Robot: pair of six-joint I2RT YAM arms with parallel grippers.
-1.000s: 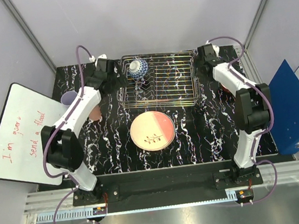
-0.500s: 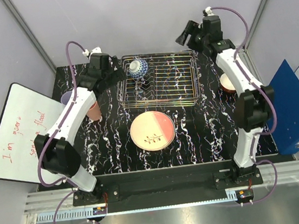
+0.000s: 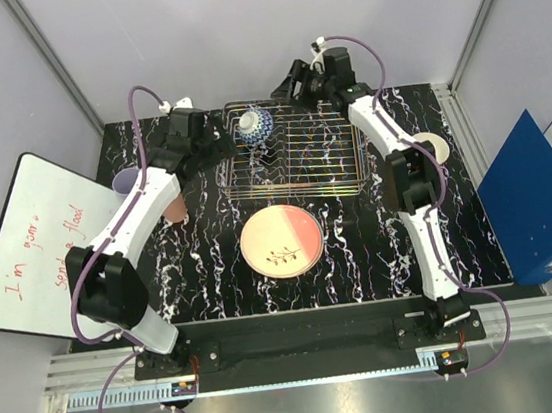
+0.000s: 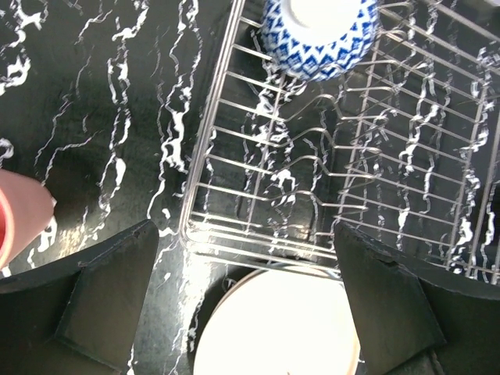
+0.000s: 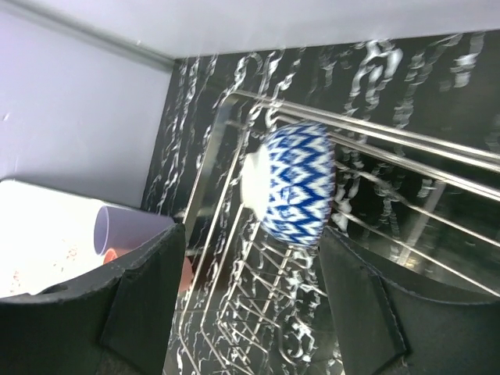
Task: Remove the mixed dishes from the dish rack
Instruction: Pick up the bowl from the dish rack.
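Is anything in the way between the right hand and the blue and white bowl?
No, nothing visible. The open right hand faces the blue-white bowl on the dish rack, with only air between.

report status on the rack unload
Left end effector open, empty, left of dish rack. Right end effector open, empty, facing blue-white bowl. Bowl in rack's far-left corner, nothing blocking it.
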